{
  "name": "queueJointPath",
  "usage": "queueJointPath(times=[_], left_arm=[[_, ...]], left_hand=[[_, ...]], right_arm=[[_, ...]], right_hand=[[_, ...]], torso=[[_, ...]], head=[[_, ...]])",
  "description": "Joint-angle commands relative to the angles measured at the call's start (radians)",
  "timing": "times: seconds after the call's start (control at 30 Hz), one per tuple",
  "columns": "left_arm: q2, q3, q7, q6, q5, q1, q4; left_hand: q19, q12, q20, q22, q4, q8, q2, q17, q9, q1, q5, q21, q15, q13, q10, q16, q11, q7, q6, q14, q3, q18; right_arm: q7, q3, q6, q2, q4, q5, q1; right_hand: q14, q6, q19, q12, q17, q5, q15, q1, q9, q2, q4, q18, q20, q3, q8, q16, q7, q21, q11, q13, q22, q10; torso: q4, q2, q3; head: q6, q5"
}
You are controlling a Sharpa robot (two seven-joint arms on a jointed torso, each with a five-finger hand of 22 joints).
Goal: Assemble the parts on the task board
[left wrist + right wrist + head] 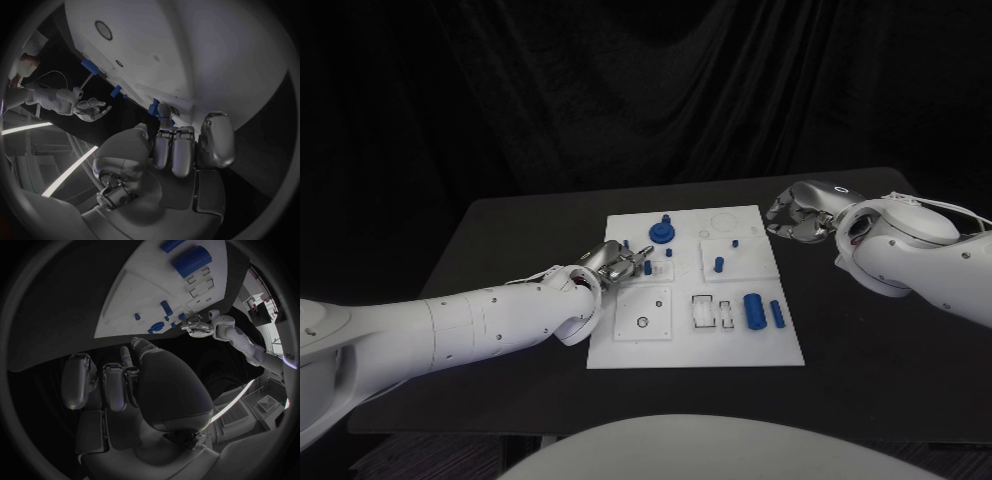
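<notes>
On the task board (pixel 625 345) lie blue parts (pixel 753 310); both hands' fingers curl, holding nothing.

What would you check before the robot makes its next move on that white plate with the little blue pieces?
1. Task board lies flat on the table: ok.
2. Left hand is at the board's left edge, close to a small blue peg: ok. Whether it touches or holds a part: cannot tell.
3. Right hand is off the board at its far right corner, fingers curled, nothing seen in it: ok.
4. Large blue cylinder and the slim blue bar beside it lie loose on the board, not yet assembled: not ok.
5. Round blue knob stands at the board's far end: ok.
</notes>
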Motion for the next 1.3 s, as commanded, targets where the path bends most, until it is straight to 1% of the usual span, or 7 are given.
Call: queueJointPath(times=[0.03,0.23,0.37,0.6,0.83,1.0,1.3], left_arm=[[-0.009,0.000,0.054,0.001,0.051,-0.001,0.017],[-0.047,0.004,0.038,0.004,0.056,0.005,0.077],[-0.072,0.007,-0.010,0.076,0.057,0.049,0.110],[-0.083,0.003,-0.186,0.525,0.128,0.226,0.088],[-0.033,0.001,-0.377,0.931,0.278,0.352,-0.034],[0.026,0.000,-0.431,1.041,0.349,0.386,-0.133],[0.130,0.000,-0.480,1.118,0.368,0.395,-0.240]], left_hand=[[0.032,0.003,-0.009,0.173,0.000,0.011,-0.013,0.263,0.029,0.044,0.045,0.010,-0.008,0.263,0.107,0.003,-0.009,-0.001,-0.010,0.104,-0.015,-0.008],[0.033,0.003,-0.010,0.174,-0.004,0.011,-0.044,0.263,0.026,0.111,0.073,0.016,-0.008,0.263,0.107,0.003,-0.009,-0.001,-0.020,0.104,-0.031,-0.009],[0.033,0.003,-0.008,0.174,-0.023,-0.018,-0.085,0.263,0.019,0.216,0.118,0.018,-0.005,0.263,0.107,0.003,-0.005,0.003,-0.039,0.104,-0.033,-0.009],[0.024,0.003,0.007,0.173,-0.050,-0.114,-0.093,0.263,-0.030,0.369,0.090,0.012,0.014,0.263,0.107,0.003,0.016,0.030,-0.107,0.104,0.023,-0.008],[0.005,0.003,0.037,0.175,-0.041,-0.239,-0.104,0.263,-0.210,0.444,-0.026,0.024,0.042,0.263,0.107,0.003,0.043,0.065,-0.104,0.104,0.083,-0.010],[0.010,0.003,0.043,0.183,-0.037,-0.254,-0.110,0.263,-0.253,0.406,-0.051,0.059,0.050,0.263,0.107,0.003,0.054,0.070,-0.082,0.104,0.076,-0.016],[0.026,0.003,0.042,0.189,-0.048,-0.277,-0.127,0.263,-0.333,0.356,-0.065,0.094,0.046,0.263,0.107,0.003,0.052,0.068,-0.046,0.104,0.059,-0.020]], right_arm=[[-0.017,0.000,0.002,-0.004,0.003,-0.003,-0.002],[-0.017,0.000,0.002,-0.008,0.003,-0.003,-0.003],[-0.018,0.000,0.000,-0.007,0.001,-0.003,-0.002],[-0.018,0.000,-0.003,-0.004,-0.005,-0.003,-0.002],[-0.022,0.000,0.000,0.011,-0.015,-0.003,-0.002],[-0.023,0.000,0.004,0.017,-0.018,-0.003,-0.002],[-0.020,0.000,0.012,0.018,-0.015,-0.003,-0.002]], right_hand=[[0.046,-0.004,-0.007,-0.005,0.026,0.004,0.003,-0.005,-0.001,0.005,-0.001,0.011,0.002,0.004,-0.004,-0.005,-0.001,-0.005,0.004,0.164,0.177,0.008],[0.046,-0.004,-0.008,-0.006,0.025,0.005,0.003,-0.004,-0.001,0.005,-0.001,0.011,0.002,0.005,-0.004,-0.006,0.000,-0.005,0.004,0.162,0.176,0.005],[0.046,-0.004,-0.008,-0.006,0.025,0.005,0.003,-0.005,-0.001,0.005,-0.001,0.011,0.002,0.005,-0.004,-0.006,0.000,-0.005,0.004,0.162,0.176,0.005],[0.045,-0.004,-0.007,-0.007,0.024,0.005,0.003,-0.005,-0.002,0.005,-0.001,0.011,0.002,0.005,-0.004,-0.006,0.000,-0.005,0.004,0.160,0.176,0.004],[0.046,-0.004,-0.008,-0.007,0.024,0.006,0.003,-0.005,-0.002,0.005,-0.001,0.011,0.002,0.006,-0.004,-0.006,0.000,-0.005,0.004,0.160,0.176,0.003],[0.046,-0.005,-0.008,-0.008,0.024,0.007,0.003,-0.006,-0.002,0.005,-0.001,0.011,0.002,0.006,-0.005,-0.006,0.000,-0.005,0.004,0.158,0.176,0.002],[0.046,-0.005,-0.008,-0.008,0.024,0.007,0.003,-0.006,-0.002,0.005,-0.001,0.011,0.002,0.006,-0.005,-0.006,0.000,-0.005,0.004,0.158,0.176,0.002]], torso=[[0.0008,0.000,-0.0001],[-0.0021,-0.004,0.0009],[-0.0082,-0.005,0.0034],[-0.0129,-0.010,0.0061],[-0.0124,-0.010,0.0070],[-0.0099,-0.004,0.0017],[-0.0115,0.005,-0.0047]], head=[[0.000,0.001],[0.000,0.004],[0.000,0.010],[0.000,0.011],[0.000,0.009],[0.000,0.008],[0.000,0.012]])
